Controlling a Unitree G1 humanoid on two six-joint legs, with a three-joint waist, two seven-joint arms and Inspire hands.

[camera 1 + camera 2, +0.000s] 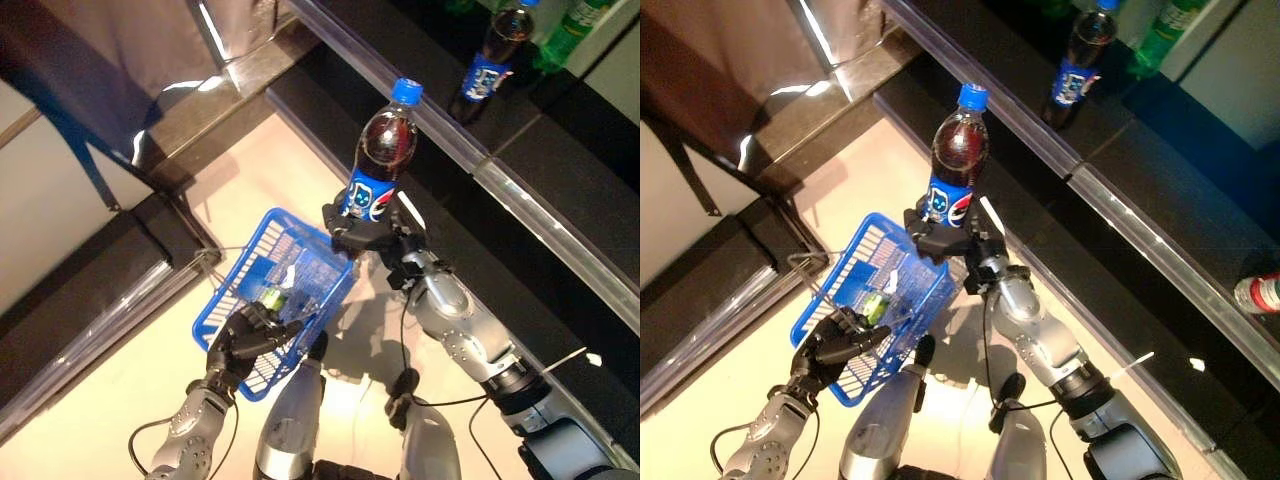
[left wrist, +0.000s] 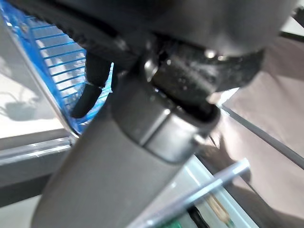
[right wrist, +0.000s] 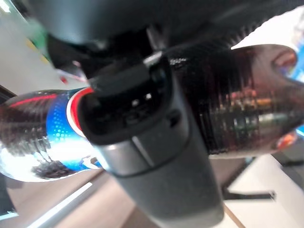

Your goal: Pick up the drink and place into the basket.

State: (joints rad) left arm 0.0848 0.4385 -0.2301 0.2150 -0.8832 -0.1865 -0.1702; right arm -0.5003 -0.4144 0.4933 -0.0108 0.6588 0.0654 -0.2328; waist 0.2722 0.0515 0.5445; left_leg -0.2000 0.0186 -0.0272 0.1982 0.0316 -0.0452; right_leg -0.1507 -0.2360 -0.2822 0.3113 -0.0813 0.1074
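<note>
A dark cola bottle [image 1: 381,160] with a blue cap and blue label stands upright in my right hand [image 1: 362,236], whose fingers curl round its lower part; the bottle [image 3: 247,104] fills the right wrist view. It hangs just above the right rim of a blue wire basket [image 1: 262,245]. My left hand [image 1: 245,340] grips the basket's thin metal handle, fingers curled round it. A small green-topped item [image 1: 272,297] lies inside the basket [image 1: 870,250].
A dark counter with a metal rail [image 1: 470,150] runs diagonally behind. On it stand a second cola bottle [image 1: 493,60], a green bottle [image 1: 568,30] and, at the right edge, a red-labelled bottle [image 1: 1258,294]. A black frame [image 1: 90,300] borders the pale floor on the left.
</note>
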